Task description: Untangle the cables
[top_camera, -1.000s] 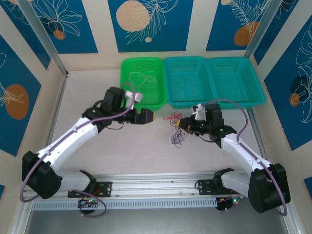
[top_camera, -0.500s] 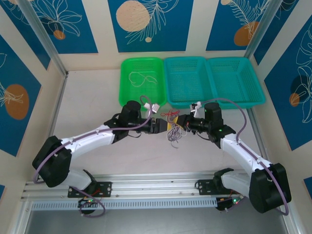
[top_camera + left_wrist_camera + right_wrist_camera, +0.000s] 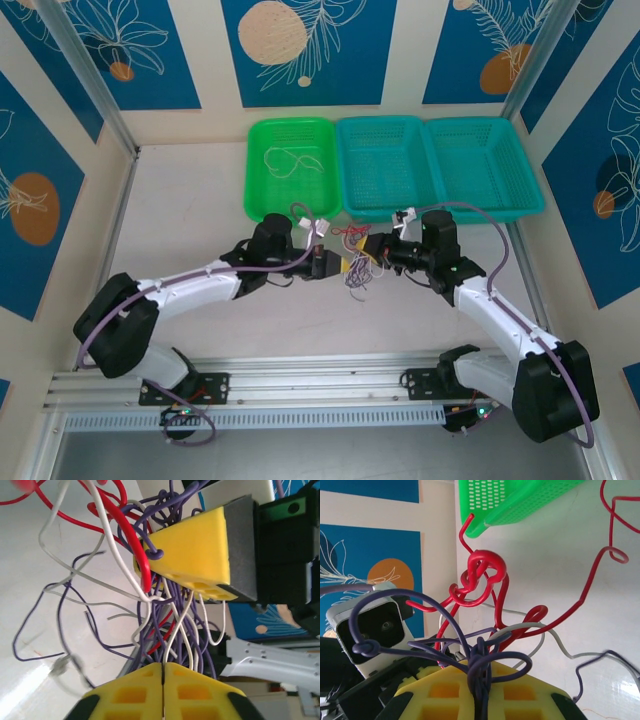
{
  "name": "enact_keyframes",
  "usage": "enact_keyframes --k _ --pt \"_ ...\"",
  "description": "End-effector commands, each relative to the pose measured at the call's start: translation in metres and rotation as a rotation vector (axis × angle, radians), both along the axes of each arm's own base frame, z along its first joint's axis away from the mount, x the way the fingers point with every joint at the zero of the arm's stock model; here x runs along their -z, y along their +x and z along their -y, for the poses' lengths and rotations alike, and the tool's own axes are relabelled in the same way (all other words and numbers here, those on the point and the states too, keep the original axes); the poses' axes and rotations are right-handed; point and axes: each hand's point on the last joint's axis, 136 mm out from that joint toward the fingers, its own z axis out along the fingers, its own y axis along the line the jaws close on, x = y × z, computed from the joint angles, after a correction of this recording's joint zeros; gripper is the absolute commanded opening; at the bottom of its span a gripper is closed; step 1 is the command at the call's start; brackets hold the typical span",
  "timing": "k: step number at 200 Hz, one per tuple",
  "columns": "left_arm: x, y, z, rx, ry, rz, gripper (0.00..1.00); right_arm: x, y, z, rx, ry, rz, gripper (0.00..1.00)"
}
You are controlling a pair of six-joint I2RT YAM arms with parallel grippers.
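Both arms had met in the middle of the worktop (image 3: 200,190), just in front of the green basket (image 3: 262,180). The cables (image 3: 356,278) were bunched in a messy knot right between the two hands, hanging up off the surface with a few loose ends trailing down onto it.

The left hand (image 3: 163,680) had its yellow fingertips pressed flat together. White and purple strands ran straight down into the seam, so it looked clamped on the bottom of the bundle.

The right hand (image 3: 481,695) was closed too, pinching a clump of purple strands (image 3: 470,655) that looped out over its pads. The red strand (image 3: 485,572) coiled up above that in a tight curl, with one long end wandering off across the worktop towards the green basket.

From above, a separate whitish wire (image 3: 285,160) was lying curled in the green basket on its own. The two teal baskets (image 3: 392,170) sat next to it along the back.
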Motion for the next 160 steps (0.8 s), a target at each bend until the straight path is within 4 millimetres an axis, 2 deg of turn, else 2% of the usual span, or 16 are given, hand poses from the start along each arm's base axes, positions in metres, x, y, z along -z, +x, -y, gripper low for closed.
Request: enact_keyframes --k 1,28,44,57,71,88,103,122,140,152,160 --pt "-0.008 -0.004 0.001 0.010 -0.031 0.032 0.00 -0.009 0.000 0.000 0.010 0.012 0.014 0.00" --pt "-0.010 0.000 -0.006 -0.033 -0.013 0.063 0.00 0.003 0.001 0.007 0.044 -0.029 -0.013 0.00" --pt "-0.013 0.007 -0.019 -0.090 0.018 0.093 0.00 0.019 0.001 0.018 0.073 -0.123 -0.021 0.03" --pt "-0.018 0.017 -0.040 -0.164 0.053 0.133 0.00 0.041 0.000 0.039 0.127 -0.286 -0.042 0.10" --pt "-0.026 0.029 -0.070 -0.261 0.092 0.182 0.00 0.069 -0.006 0.066 0.184 -0.426 -0.096 0.12" --pt "-0.031 0.037 -0.101 -0.348 0.125 0.218 0.00 0.097 -0.013 0.089 0.246 -0.456 -0.187 0.13" --pt "-0.033 0.036 -0.113 -0.368 0.142 0.241 0.00 0.116 -0.020 0.102 0.286 -0.476 -0.253 0.17" --pt "-0.029 0.033 -0.116 -0.372 0.142 0.244 0.00 0.126 -0.025 0.108 0.312 -0.500 -0.295 0.20" --pt "-0.024 0.035 -0.126 -0.409 0.188 0.259 0.00 0.128 -0.027 0.121 0.375 -0.551 -0.310 0.14" --pt "-0.028 0.042 -0.148 -0.488 0.259 0.286 0.00 0.129 -0.029 0.142 0.472 -0.608 -0.344 0.09" --pt "-0.028 0.050 -0.175 -0.592 0.349 0.291 0.00 0.133 -0.036 0.162 0.566 -0.645 -0.393 0.09"
